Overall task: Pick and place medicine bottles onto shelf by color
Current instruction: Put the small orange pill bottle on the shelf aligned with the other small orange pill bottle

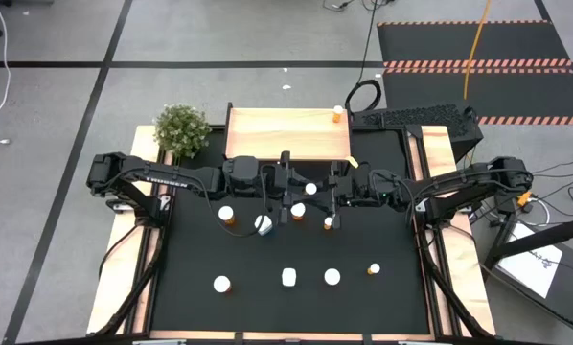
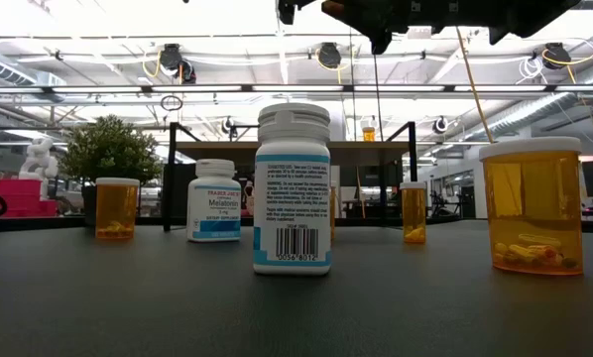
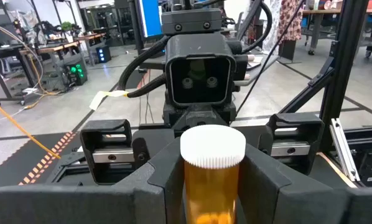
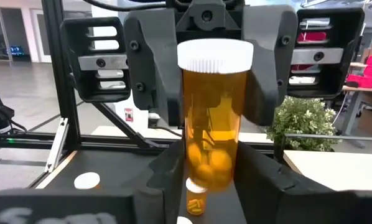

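Observation:
An orange pill bottle with a white cap (image 1: 310, 189) is held upright in the air between my two grippers, which face each other over the middle of the table. My left gripper (image 3: 212, 180) is shut on its upper body. My right gripper (image 4: 211, 183) is shut on its lower body. One small orange bottle (image 1: 337, 114) stands on the right end of the light-wood shelf (image 1: 286, 134). Several other orange and white bottles stand on the black mat, among them a white one (image 1: 264, 223) and an orange one (image 1: 226, 215). My left gripper pinches the bottle's body just below the cap (image 3: 211, 174) between its two fingers, coming level from the table's left. The bottle stands upright, cap up, clear of the table. My right gripper has its two fingers on either side of the bottle's lower body (image 4: 211, 168), coming level from the table's right. The bottle's bottom end shows between the fingers.
A small potted plant (image 1: 182, 128) stands left of the shelf. A row of bottles (image 1: 288, 277) stands nearer the front edge; a tall white one (image 2: 293, 188) is close to the low camera. Pale wooden rails (image 1: 124, 278) run along both sides of the mat.

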Controlling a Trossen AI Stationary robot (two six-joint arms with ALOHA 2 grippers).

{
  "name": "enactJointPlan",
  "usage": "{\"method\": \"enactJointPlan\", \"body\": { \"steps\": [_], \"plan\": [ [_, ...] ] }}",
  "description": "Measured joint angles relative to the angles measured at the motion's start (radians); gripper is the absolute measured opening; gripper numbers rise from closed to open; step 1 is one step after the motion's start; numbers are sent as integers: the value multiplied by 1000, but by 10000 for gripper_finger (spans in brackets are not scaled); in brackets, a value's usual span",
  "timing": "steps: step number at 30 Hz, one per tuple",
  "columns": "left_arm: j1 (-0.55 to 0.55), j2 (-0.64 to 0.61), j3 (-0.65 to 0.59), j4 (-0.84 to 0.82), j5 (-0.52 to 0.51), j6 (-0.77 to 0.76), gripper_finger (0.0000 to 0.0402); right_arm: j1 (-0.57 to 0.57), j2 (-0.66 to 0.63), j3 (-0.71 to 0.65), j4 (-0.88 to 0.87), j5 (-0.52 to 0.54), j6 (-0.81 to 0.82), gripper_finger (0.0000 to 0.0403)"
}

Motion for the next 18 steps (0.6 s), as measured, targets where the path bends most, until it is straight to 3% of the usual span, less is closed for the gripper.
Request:
{"method": "enactJointPlan", "body": {
  "steps": [6,18],
  "plan": [
    [-1,0,0,-35,0,-2,127,0,0,0,2,0,-3,94],
    [0,0,0,-89,0,24,145,0,-10,0,-12,2,-3,101]
  ]
}}
